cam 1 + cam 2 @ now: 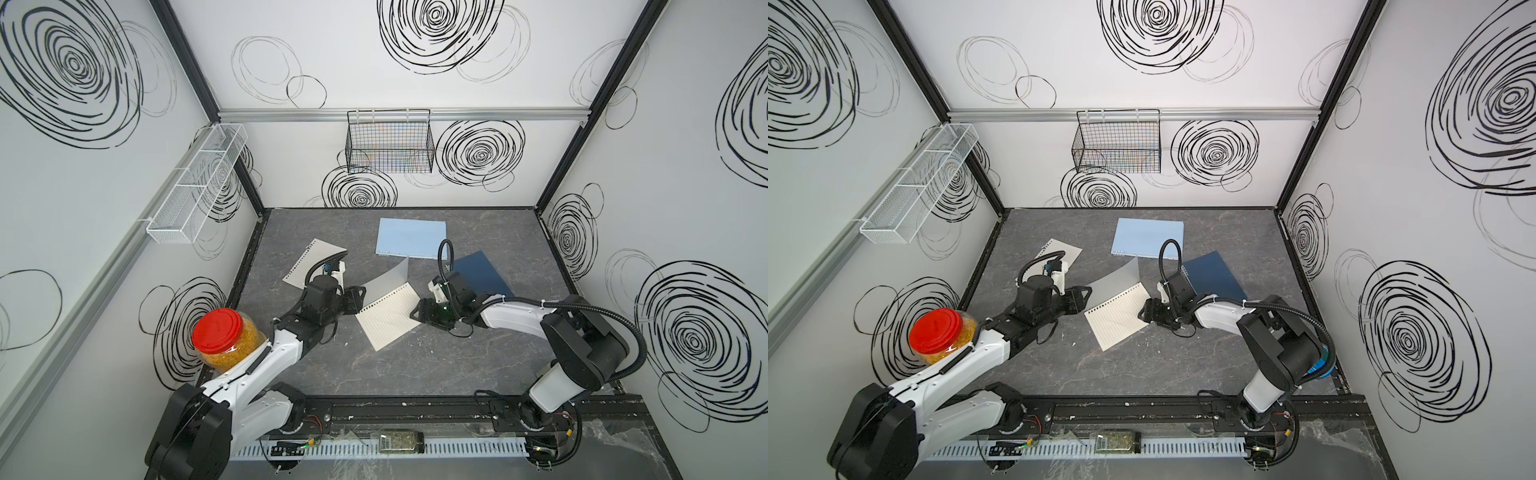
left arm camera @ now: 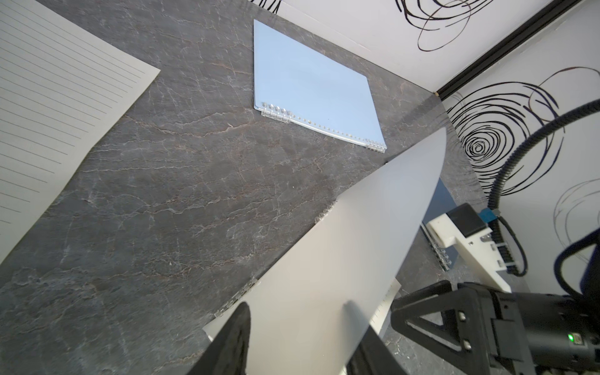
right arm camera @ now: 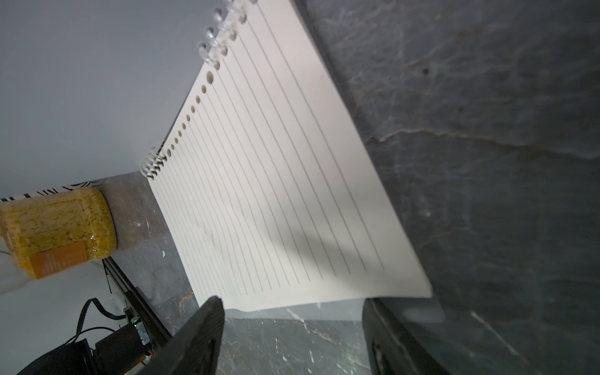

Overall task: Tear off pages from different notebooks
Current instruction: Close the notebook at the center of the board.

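Both top views: the clear-covered notebook (image 1: pixel 386 324) lies in the middle of the table (image 1: pixel 415 374), with its translucent cover (image 1: pixel 388 278) flipped up. From it, the light-blue notebook (image 1: pixel 411 239) is at 12 o'clock, the navy notebook (image 1: pixel 484 274) is around 2, and a loose page (image 1: pixel 313 262) is at 10. The left gripper (image 1: pixel 362 299) sits at its 9 o'clock side and the right gripper (image 1: pixel 414 311) at 3.

Left wrist: jaws are spread, and the cover runs loose between them, not pinched.

Right wrist: jaws are wide apart too. The lined top sheet (image 3: pixel 276 178) ends right at them, and I can't tell if they touch it.
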You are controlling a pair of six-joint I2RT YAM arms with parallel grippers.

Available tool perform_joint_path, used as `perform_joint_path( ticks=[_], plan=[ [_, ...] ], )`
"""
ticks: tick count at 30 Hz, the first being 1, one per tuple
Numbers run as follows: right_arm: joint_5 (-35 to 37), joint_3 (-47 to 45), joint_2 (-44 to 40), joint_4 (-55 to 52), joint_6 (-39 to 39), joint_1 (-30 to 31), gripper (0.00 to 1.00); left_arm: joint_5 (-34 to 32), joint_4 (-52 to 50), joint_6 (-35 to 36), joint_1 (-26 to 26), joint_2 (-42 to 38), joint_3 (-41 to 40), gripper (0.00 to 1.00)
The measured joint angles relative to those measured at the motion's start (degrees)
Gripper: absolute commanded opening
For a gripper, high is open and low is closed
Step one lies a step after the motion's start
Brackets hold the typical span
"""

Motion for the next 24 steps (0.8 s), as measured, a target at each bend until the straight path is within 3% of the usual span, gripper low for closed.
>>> perform_joint_path(
  ticks=[13, 18, 24],
  plan=[
    [-1.84, 6.78, 7.98, 5.55, -0.87, -5.25, 0.7, 7.28, 3.54, 0.0, -3.15, -1.57, -0.9, 0.55],
    [-1.79, 7.91, 8.11, 5.4, -1.4, -8.13, 0.7, 10.21, 4.76, -0.09, -3.41, -2.43, -0.9, 0.63],
    [-1.14, 6.69, 5.01, 4.42, -1.66, -10.27, 0.71, 8.72, 2.95, -0.5, -0.85, 0.76, 0.39, 0.62]
  ],
)
